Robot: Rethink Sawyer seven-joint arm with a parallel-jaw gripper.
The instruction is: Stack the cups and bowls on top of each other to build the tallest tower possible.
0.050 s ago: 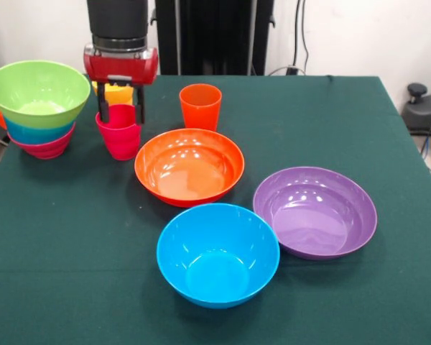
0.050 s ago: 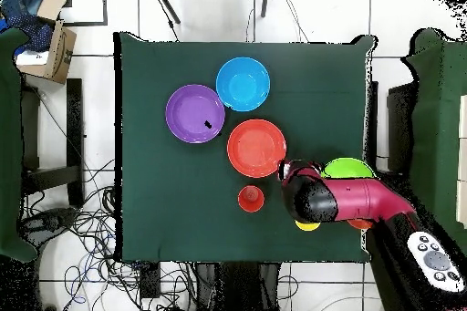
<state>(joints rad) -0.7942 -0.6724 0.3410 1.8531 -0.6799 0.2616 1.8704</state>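
Note:
My gripper (image 1: 121, 113) hangs low over the red-pink cup (image 1: 121, 136), which stands upright on the green cloth. It is open, and its fingers (image 1: 103, 111) straddle the cup's rim. A yellow cup (image 1: 118, 92) stands just behind it, and an orange cup (image 1: 200, 106) is to the right. At the left edge stands the tower (image 1: 37, 108), with the lime green bowl (image 1: 38, 92) nested on a translucent blue bowl and a magenta bowl. The large orange bowl (image 1: 189, 165), the purple bowl (image 1: 314, 210) and the blue bowl (image 1: 218, 254) lie apart. In the overhead view the arm (image 2: 333, 200) hides the red-pink cup.
The green-covered table (image 1: 72, 237) ends close to the tower on the left. Overhead, cables lie on the floor by the table's left side, and a cardboard box (image 2: 50, 47) sits at the upper left.

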